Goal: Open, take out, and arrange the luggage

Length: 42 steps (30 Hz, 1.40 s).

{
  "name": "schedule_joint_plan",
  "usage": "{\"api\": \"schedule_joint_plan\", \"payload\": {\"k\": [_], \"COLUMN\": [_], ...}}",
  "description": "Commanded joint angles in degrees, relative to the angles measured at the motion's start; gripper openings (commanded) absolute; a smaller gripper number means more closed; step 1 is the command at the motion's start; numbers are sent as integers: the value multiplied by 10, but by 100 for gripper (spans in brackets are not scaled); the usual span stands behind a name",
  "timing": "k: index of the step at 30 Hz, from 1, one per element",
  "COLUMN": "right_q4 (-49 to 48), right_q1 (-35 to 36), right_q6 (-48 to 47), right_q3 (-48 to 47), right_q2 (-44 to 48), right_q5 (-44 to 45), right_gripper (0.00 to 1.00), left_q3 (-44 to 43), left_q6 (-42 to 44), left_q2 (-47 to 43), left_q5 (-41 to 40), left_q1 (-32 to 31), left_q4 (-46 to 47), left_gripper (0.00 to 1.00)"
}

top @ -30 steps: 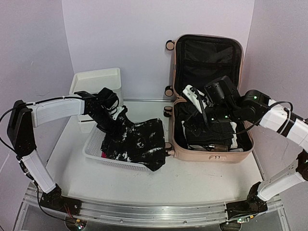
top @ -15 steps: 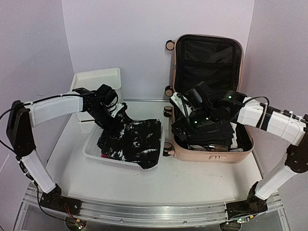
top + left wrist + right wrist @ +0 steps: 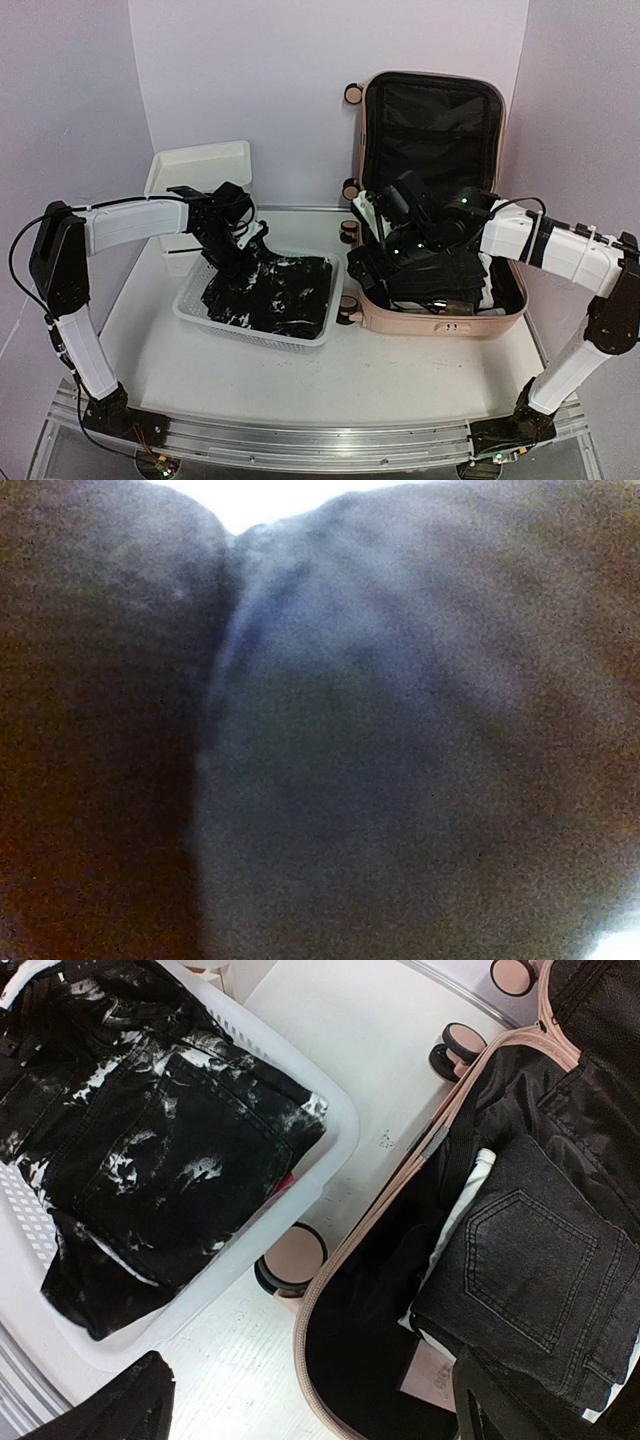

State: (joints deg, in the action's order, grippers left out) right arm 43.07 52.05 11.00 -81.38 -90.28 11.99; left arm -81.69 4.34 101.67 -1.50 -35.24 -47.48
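Observation:
The pale pink luggage (image 3: 440, 318) lies open at the right, its black-lined lid upright against the back wall. Folded dark clothes fill its lower half, with dark grey jeans (image 3: 540, 1260) on top. My right gripper (image 3: 368, 262) hovers open over the luggage's left rim (image 3: 400, 1195), holding nothing. My left gripper (image 3: 238, 250) is down in the white basket (image 3: 196, 312), shut on the back edge of a black garment with white splotches (image 3: 285, 295). Dark fabric fills the left wrist view and hides the fingers.
A white storage box (image 3: 200, 165) stands behind the basket at the back left. The luggage's front-left caster wheel (image 3: 292, 1260) sits right against the basket's rim (image 3: 335, 1130). Pale walls close in the back and both sides.
The left gripper has lowered the splotched garment, which hung over the basket's right edge, so it now lies inside. The right gripper has swung left to the luggage's left rim.

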Motion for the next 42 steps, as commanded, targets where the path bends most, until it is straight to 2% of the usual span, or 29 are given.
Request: {"api": "schedule_joint_plan", "payload": {"k": [1, 5, 7, 12, 17, 22, 24, 27, 33, 37, 40, 42], "right_q4": [-11, -9, -4, 3, 5, 9, 22, 61, 89, 105, 110, 110], "right_q1": [0, 0, 0, -1, 0, 1, 0, -9, -126, -196, -207, -208], "right_q6": [12, 17, 19, 20, 20, 39, 38, 10, -16, -24, 11, 43], "right_q3": [-25, -34, -40, -54, -90, -149, -163, -165, -116, -116, -138, -159], "right_q2": [-9, -24, -34, -57, -101, -172, -186, -181, -136, -155, -191, -223], "right_q5": [-2, -14, -17, -36, -81, -173, -161, -92, -83, -65, -28, -22], "right_gripper": [98, 98, 98, 98, 98, 88, 89, 95, 97, 97, 95, 87], "left_q3": [-32, -47, -72, -79, -61, -13, 19, 74, 112, 117, 123, 128], "left_q6": [6, -12, -35, -77, -110, -143, -162, -187, -223, -260, -287, -307], "left_q2": [7, -1, -12, -98, -161, -148, -142, -139, -111, -88, -76, -69], "left_q5": [-85, -143, -179, -237, -118, -9, 56, 134, 152, 177, 190, 215], "left_q1": [8, 8, 8, 8, 8, 8, 7, -7, -83, -115, -123, -126], "left_q4": [12, -14, -50, -101, -95, -51, -22, 31, 71, 111, 145, 183], "left_gripper": [7, 44, 57, 71, 72, 68, 68, 68, 69, 68, 67, 63]}}
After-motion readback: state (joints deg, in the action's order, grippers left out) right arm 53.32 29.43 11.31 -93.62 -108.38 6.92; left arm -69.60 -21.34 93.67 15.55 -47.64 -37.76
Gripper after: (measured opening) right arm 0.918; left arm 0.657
